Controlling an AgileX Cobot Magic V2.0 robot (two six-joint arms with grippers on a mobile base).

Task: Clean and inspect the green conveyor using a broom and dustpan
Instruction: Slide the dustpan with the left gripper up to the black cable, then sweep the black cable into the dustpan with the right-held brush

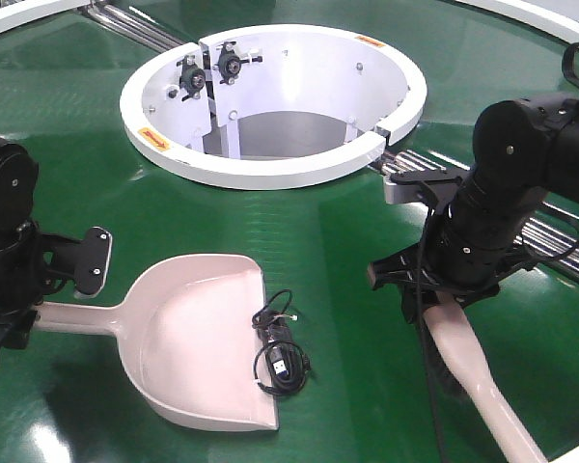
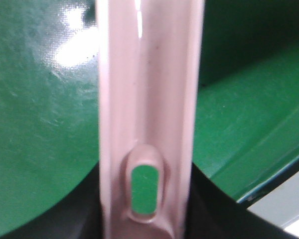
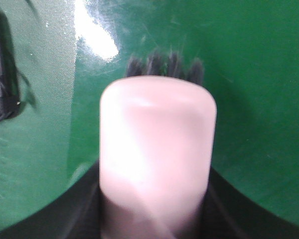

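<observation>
The green conveyor (image 1: 96, 135) fills the front view. The pale pink dustpan (image 1: 198, 338) lies flat on it, its open edge to the right. My left gripper (image 1: 29, 311) is shut on the dustpan's handle (image 2: 149, 89) near its slot hole; the jaws (image 2: 144, 219) press both sides. My right gripper (image 1: 451, 294) is shut on the broom (image 1: 482, 376), whose handle trails toward the bottom right. In the right wrist view (image 3: 154, 214) the broom's rounded head (image 3: 157, 144) sits between the jaws, with dark bristles (image 3: 164, 64) showing beyond it over the belt.
A coiled black cable with a small plug (image 1: 280, 357) lies on the belt at the dustpan's open edge; it also shows in the right wrist view (image 3: 0, 94). The white ring hub (image 1: 270, 169) stands behind. Silver roller bars (image 1: 550, 241) run behind the right arm.
</observation>
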